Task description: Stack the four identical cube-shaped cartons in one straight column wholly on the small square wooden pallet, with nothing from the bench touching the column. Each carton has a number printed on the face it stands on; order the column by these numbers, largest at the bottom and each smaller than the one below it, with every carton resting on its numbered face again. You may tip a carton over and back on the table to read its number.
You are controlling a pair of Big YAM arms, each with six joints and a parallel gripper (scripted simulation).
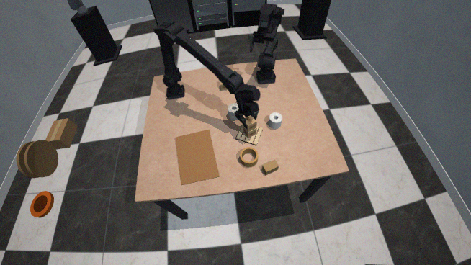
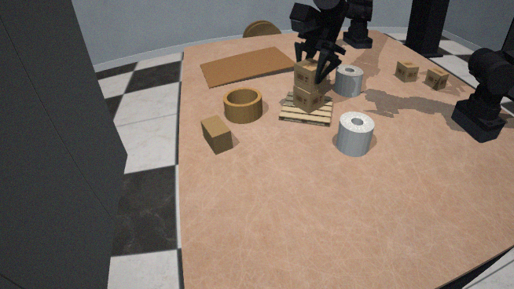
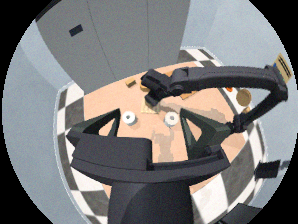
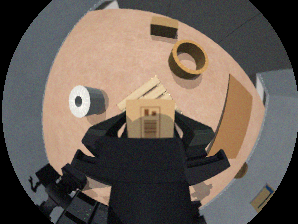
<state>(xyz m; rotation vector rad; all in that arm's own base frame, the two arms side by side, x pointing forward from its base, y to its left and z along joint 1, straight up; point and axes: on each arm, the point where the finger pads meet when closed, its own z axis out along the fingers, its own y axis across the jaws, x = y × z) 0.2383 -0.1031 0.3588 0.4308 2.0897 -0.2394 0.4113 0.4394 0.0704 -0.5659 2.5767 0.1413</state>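
A small wooden pallet (image 1: pixel 256 141) (image 2: pixel 302 115) (image 4: pixel 142 92) lies mid-table. One carton (image 1: pixel 250 133) (image 2: pixel 307 99) stands on it, and a second carton (image 1: pixel 250 124) (image 2: pixel 306 74) (image 4: pixel 150 119) sits on top of that one. My right gripper (image 1: pixel 248 119) (image 2: pixel 312 67) (image 4: pixel 150 111) is shut on the upper carton from above. Two more cartons (image 2: pixel 406 71) (image 2: pixel 437 78) stand on the table near the left arm's base. My left gripper (image 1: pixel 253 45) (image 3: pixel 150 111) is open and empty, folded up high at the back of the table.
Two grey rolls (image 2: pixel 348 80) (image 2: pixel 355 133) stand close beside the pallet. A brown ring (image 2: pixel 243 104) (image 1: pixel 248 156) and a small brown box (image 2: pixel 216 133) (image 1: pixel 270 166) lie in front of it. A flat cardboard sheet (image 2: pixel 247 64) (image 1: pixel 196 156) lies to one side.
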